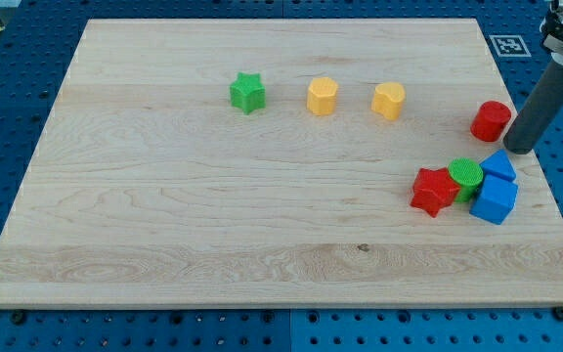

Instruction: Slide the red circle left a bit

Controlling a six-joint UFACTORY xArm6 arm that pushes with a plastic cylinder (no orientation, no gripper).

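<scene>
Wood covers the table [262,225], which sits on a blue base with holes, and eight blocks lie on it: two red, two yellow, two green and two blue. Along the top sit a green star [247,93], a yellow hexagon [323,97] and a yellow heart [389,101], and at the lower right a red star [434,191], a green circle [466,177] and two blue blocks [498,166] [494,199] bunch together. The red circle [491,120] is at the upper right, and my tip [519,149], a plain rod tool that cannot open or hold anything, stands just right of it, above the blue blocks.

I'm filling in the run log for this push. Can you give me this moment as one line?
phase: approach | my tip: just right of red circle, apparently not touching | left path: free up to yellow block | push: not yet started
</scene>
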